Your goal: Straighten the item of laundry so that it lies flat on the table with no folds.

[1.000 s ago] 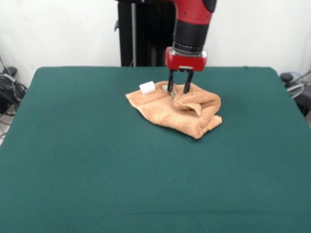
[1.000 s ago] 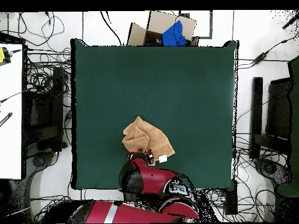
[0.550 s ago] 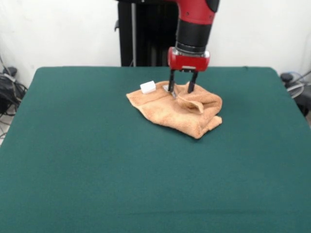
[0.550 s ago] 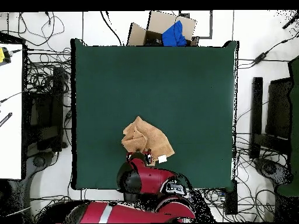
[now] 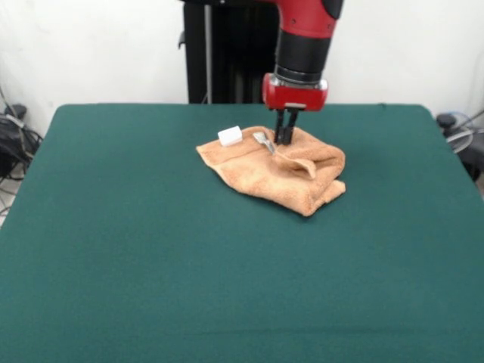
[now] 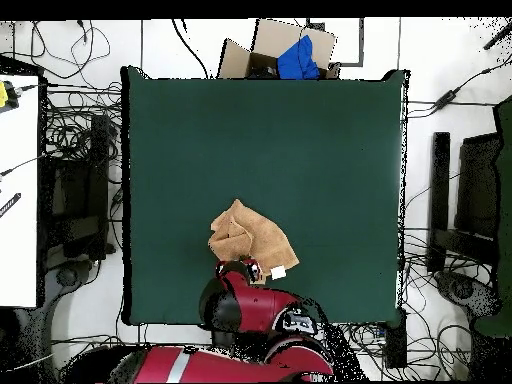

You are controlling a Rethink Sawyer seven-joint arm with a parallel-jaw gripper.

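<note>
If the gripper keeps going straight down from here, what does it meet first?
The towel: the gripper points straight down with its tips together at the towel's far edge, apparently already on it. Under that lies the table.

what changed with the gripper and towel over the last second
The gripper closed: its fingers, spread apart a second ago, now stand together, pinching the far edge of the towel. It also sits very slightly to the right. The towel stayed crumpled in the same spot, white tag unmoved.
</note>
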